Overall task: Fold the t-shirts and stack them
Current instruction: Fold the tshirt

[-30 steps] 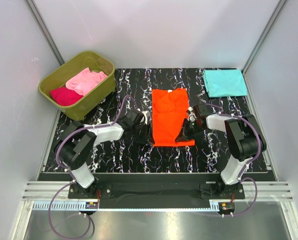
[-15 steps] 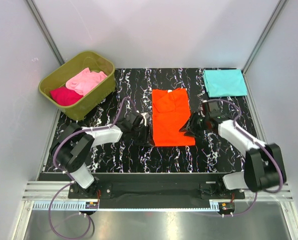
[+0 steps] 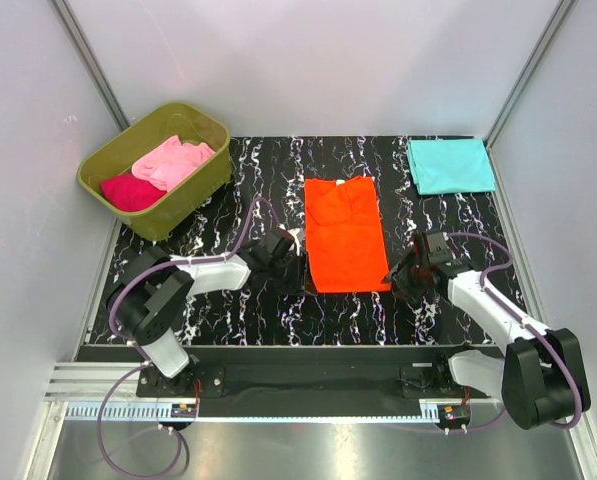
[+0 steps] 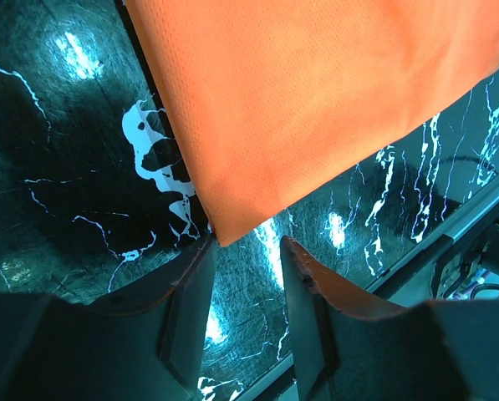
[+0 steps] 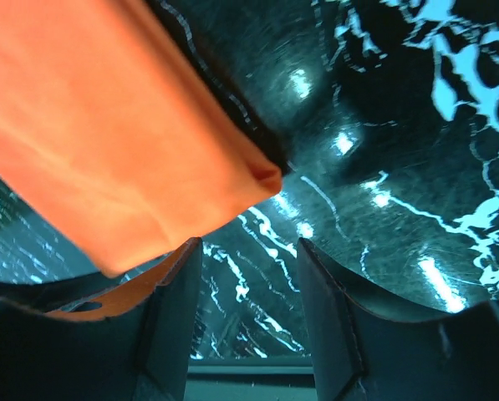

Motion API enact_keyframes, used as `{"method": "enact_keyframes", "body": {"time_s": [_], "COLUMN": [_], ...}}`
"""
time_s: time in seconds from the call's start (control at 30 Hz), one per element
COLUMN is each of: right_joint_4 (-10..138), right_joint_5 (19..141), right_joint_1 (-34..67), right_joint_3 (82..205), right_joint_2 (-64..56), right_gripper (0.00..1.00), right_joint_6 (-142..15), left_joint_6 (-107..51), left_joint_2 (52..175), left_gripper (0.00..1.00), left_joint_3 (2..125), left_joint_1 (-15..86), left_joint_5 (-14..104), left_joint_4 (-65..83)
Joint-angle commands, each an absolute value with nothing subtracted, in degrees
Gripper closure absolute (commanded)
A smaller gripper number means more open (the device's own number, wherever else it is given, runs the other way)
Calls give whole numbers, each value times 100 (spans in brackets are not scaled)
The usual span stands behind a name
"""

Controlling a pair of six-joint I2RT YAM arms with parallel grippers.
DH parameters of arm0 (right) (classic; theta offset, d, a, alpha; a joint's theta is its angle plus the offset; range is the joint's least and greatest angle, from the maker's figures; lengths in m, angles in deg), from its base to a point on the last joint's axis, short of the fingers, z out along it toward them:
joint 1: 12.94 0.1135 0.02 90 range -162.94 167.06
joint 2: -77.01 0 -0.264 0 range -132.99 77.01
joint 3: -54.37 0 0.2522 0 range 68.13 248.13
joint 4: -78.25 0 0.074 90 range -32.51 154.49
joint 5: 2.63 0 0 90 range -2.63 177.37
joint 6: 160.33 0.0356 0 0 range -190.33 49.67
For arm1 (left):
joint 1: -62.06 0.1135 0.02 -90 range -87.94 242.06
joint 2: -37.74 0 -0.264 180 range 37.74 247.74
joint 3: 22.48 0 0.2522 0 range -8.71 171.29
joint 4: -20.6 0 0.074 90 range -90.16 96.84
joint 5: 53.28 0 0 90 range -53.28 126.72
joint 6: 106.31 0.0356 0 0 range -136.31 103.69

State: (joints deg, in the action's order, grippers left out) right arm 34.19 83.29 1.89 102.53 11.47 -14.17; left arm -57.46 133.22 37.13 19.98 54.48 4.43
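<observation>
right end effector [image 5: 247, 252] nearer now, open like left end effector [image 4: 247, 247]; orange t-shirt [image 3: 346, 235] on black marbled table [image 3: 278, 165]

in the left wrist view, the orange t-shirt [image 4: 316, 100] ran off the top and right edges, with only one corner showing. the finger bases of my left gripper [image 4: 245, 249] were cut by the bottom edge. in the right wrist view, the shirt ran off the top and left edges, and my right gripper [image 5: 249, 251] was cropped likewise. from above, the magenta t-shirt [image 3: 130, 192] was partly hidden by the pink t-shirt [image 3: 173, 160] and the tub [image 3: 193, 195] wall.
</observation>
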Motion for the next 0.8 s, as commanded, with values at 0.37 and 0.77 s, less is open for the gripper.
{"method": "enact_keyframes", "body": {"time_s": [0.37, 0.77], "right_joint_4": [4093, 4138], "right_joint_5": [8816, 8615], "right_joint_1": [165, 156], "right_joint_3": [9688, 9731], "right_joint_2": [977, 1117], "right_gripper": [50, 57], "right_joint_6": [-986, -829], "left_joint_6": [-5745, -5692], "left_joint_2": [13442, 13345], "left_gripper": [59, 60], "left_joint_3": [3708, 3743], "left_joint_1": [1900, 1900], "left_joint_5": [4999, 4964], "left_joint_4": [491, 386]}}
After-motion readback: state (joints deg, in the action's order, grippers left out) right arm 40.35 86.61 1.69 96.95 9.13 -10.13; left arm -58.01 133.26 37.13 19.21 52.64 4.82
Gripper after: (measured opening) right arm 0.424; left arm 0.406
